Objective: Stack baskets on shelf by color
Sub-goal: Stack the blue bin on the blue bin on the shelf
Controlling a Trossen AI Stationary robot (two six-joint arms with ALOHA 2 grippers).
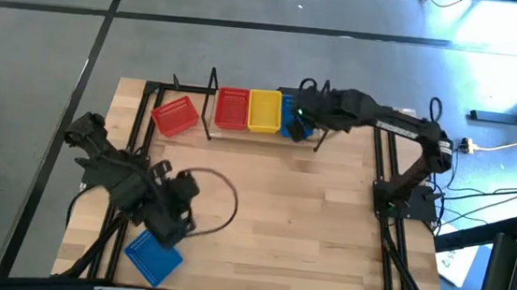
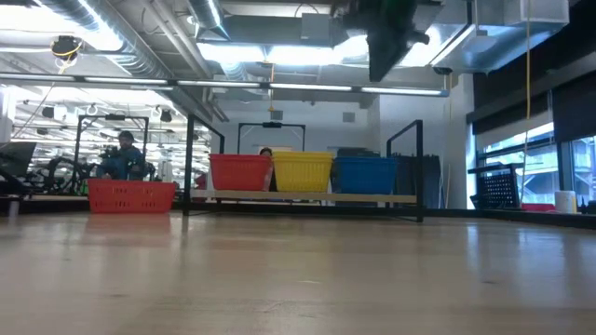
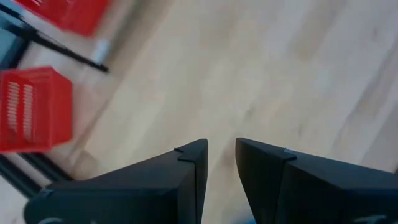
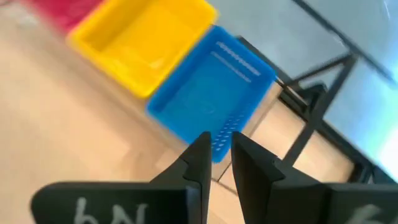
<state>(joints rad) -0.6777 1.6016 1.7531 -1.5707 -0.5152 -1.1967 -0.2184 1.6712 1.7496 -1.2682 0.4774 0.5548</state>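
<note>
Our right gripper (image 4: 216,163) hangs over the blue basket (image 4: 208,93) at the shelf's (image 1: 241,130) right end, fingers a narrow slot apart and nothing between them. Our left gripper (image 3: 221,167) hovers near the tabletop's (image 1: 308,224) front-left corner, well above and behind a second blue basket (image 1: 152,256), also slightly parted and empty.

We judge these baskets light, fairly stiff and a bit slick, so a pinch on 1 thin wall or rim should do.

The high view alone clearly shows that front basket. It also shows a red basket (image 1: 175,115) off the shelf's left end, with red (image 1: 232,108) and yellow (image 1: 264,110) on the plank. The low view gives their level row, but whether any are nested stacks we can't tell.
</note>
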